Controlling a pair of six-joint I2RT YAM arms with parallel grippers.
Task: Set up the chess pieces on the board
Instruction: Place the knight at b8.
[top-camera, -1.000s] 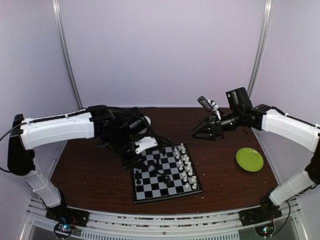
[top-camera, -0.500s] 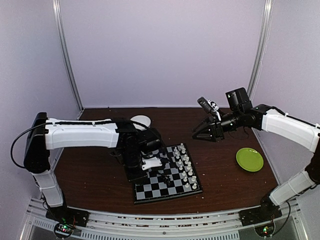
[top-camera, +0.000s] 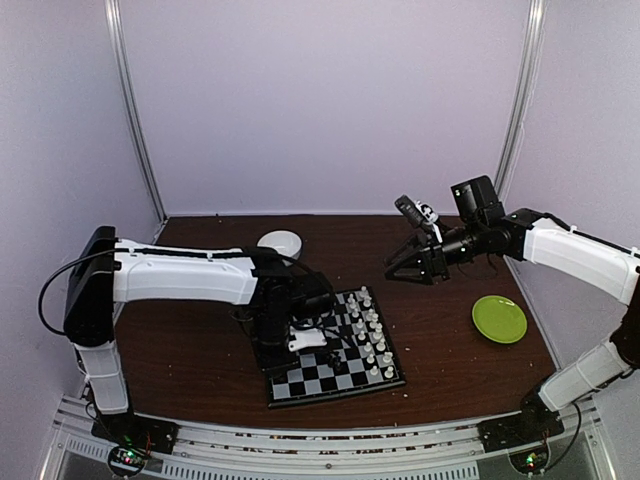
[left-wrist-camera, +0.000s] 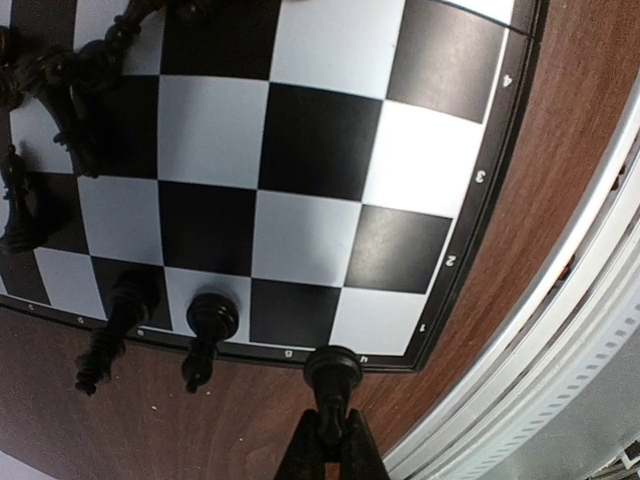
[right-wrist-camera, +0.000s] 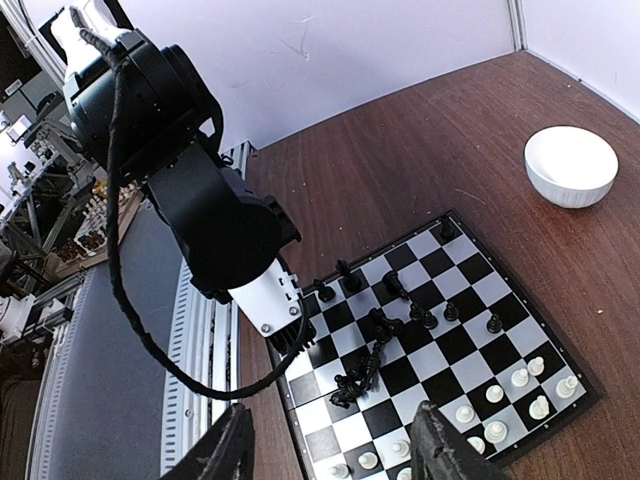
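As our left fingers (left-wrist-camera: 305, 460) clamp a small black plastic chessman (left-wrist-camera: 332, 372), seemingly just off the corner of the checkered board (left-wrist-camera: 300, 235), our right fingers (right-wrist-camera: 445, 450) gape empty.

White numbers 4, 3, 2, 1 on rim of the board (left-wrist-camera: 489, 158), letters g, h on adjoining rim
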